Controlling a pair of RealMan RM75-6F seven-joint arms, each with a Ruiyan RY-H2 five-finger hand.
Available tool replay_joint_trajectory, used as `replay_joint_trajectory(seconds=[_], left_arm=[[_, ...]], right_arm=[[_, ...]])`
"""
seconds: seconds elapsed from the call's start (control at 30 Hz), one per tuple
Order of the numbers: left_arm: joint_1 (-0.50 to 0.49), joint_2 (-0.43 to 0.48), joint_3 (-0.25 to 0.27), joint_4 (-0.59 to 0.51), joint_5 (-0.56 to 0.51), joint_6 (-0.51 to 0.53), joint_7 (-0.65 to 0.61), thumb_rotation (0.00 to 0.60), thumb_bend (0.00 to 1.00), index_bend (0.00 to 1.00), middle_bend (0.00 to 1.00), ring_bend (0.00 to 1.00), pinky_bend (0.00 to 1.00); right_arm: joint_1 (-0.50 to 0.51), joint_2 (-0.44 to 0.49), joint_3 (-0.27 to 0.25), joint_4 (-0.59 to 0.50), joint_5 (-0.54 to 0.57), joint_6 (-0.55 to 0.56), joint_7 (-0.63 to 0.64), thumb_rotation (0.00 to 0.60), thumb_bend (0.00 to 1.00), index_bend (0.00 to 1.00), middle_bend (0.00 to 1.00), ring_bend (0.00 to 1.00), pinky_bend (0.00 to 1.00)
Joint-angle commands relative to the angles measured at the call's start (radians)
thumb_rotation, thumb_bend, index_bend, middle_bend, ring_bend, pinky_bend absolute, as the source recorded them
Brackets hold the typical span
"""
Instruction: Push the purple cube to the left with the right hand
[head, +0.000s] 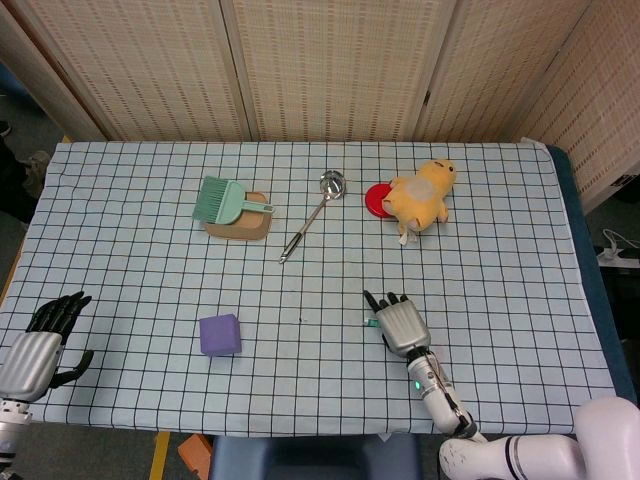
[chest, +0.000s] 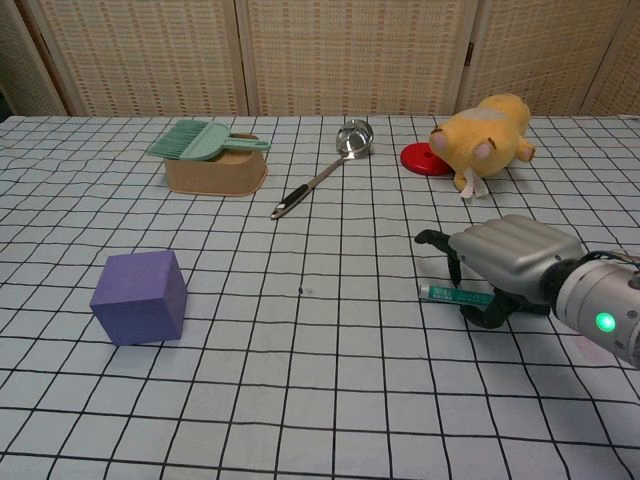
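Observation:
The purple cube (head: 220, 334) (chest: 140, 297) rests on the checked cloth at the front left, standing alone. My right hand (head: 400, 322) (chest: 505, 262) is low over the cloth well to the right of the cube, several squares away, with its back up and fingers curved toward the table. A short teal stick (chest: 455, 293) pokes out leftward from between its thumb and palm. My left hand (head: 40, 345) hangs off the front left corner of the table with its fingers apart, holding nothing.
At the back stand a tan box with a teal brush (head: 232, 205) (chest: 205, 145), a metal ladle (head: 312, 215) (chest: 330, 165), a red disc (head: 378, 198) and a yellow plush toy (head: 422, 195) (chest: 485, 128). The table's front edge (head: 300, 432) lies close to both hands.

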Motion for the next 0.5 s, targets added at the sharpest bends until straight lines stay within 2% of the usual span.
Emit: replay_joint_trajectory(seconds=[0.03,0.13,0.23,0.37,0.5], left_arm=[[0.001,-0.001,0.001,-0.001,0.002,0.001,0.003,0.600,0.40,0.00,0.00,0.00,0.07],[0.002,-0.001,0.000,-0.001,0.000,0.003,0.011,0.600,0.40,0.00,0.00,0.00,0.07],[0.006,0.000,-0.003,-0.003,-0.010,0.006,0.021,0.600,0.40,0.00,0.00,0.00,0.07],[0.011,-0.002,-0.011,-0.009,-0.037,0.005,0.050,0.600,0.40,0.00,0.00,0.00,0.07],[0.016,-0.013,-0.017,-0.017,-0.057,0.008,0.104,0.600,0.40,0.00,0.00,0.00,0.07]], right_arm=[[-0.038,0.064,-0.027,-0.067,-0.067,0.019,0.058,0.600,0.26,0.00,0.03,0.08,0.25],[-0.089,0.136,-0.060,-0.136,-0.166,0.080,0.135,0.600,0.24,0.00,0.02,0.07,0.22],[-0.165,0.208,-0.099,-0.163,-0.319,0.199,0.246,0.600,0.23,0.00,0.01,0.04,0.18],[-0.286,0.263,-0.158,-0.061,-0.547,0.395,0.456,0.600,0.22,0.00,0.00,0.00,0.07],[-0.387,0.285,-0.177,0.077,-0.617,0.521,0.607,0.600,0.20,0.00,0.00,0.00,0.00]])
